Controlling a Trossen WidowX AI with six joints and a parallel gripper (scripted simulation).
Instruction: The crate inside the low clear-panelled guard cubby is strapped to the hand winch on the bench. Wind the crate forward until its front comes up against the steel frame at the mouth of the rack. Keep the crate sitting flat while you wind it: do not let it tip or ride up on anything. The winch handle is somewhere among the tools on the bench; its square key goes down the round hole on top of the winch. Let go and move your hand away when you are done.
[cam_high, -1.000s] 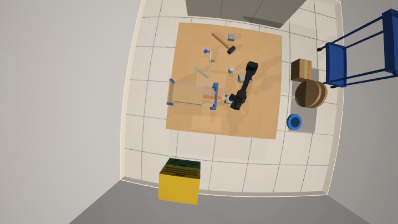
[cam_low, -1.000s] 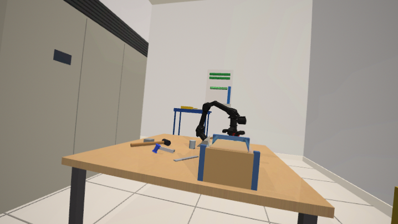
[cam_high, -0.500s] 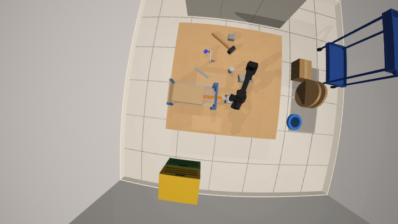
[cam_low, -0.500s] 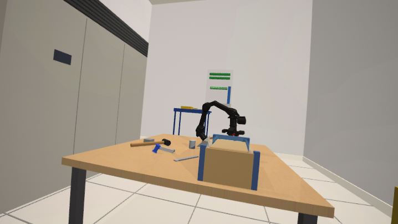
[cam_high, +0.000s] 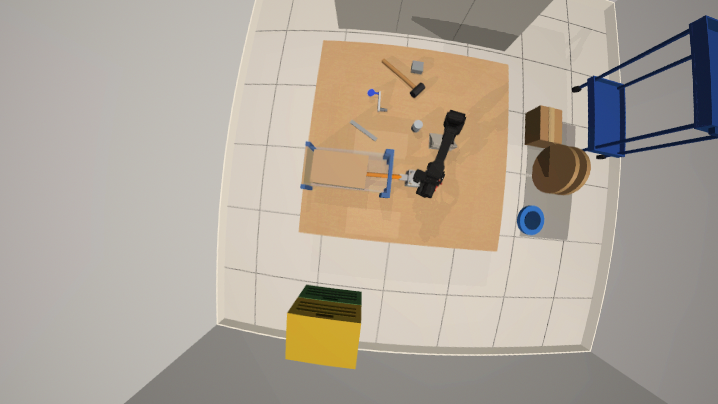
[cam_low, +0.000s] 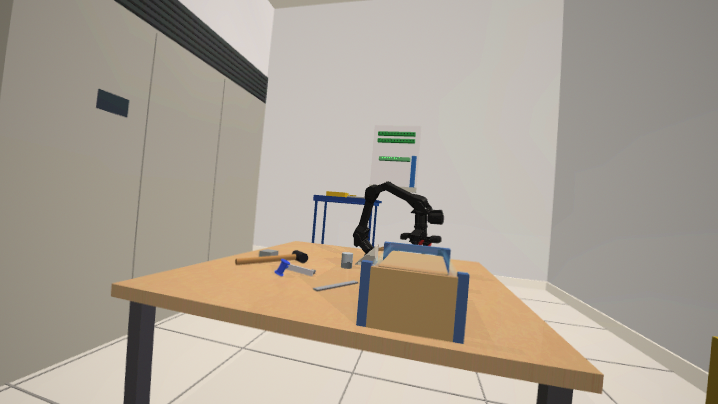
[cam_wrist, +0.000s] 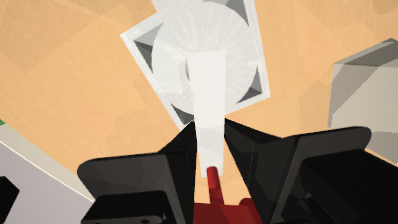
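Crate (cam_high: 333, 169) sits flat inside the clear-panelled cubby (cam_high: 307, 146), out beyond the tool on the far side of the winch. Its front looks short of the blue frame (cam_high: 387, 155) at the mouth, so I'd say some winding is left. An orange strap (cam_high: 382, 175) runs from the crate, through the frame, to the winch (cam_wrist: 172, 75), which stands directly beneath the tool.

The tool (cam_wrist: 210, 145) is clamped on a pale bar (cam_wrist: 207, 90). From the wrist view the bar reaches from between the fingers down onto the middle of the winch's round top. It appears to be the handle seated there, though I cannot see the key or the hole.

A blue-knobbed crank (cam_high: 377, 99), a hammer (cam_high: 404, 77) and a flat strip (cam_high: 363, 130) lie on the bench (cam_high: 451, 221), well away from the tool and off to the side of the cubby.

What worries me:
- The bar is smooth and narrow, so a hard turn could let it twist or slide between the fingers.
- Lifting while turning could pull the key out of the winch.
- A quick or jerky wind could snatch the strap and rock the crate's front up.
- Winding on after the crate meets the frame would strain the strap and could lift or tip the crate.
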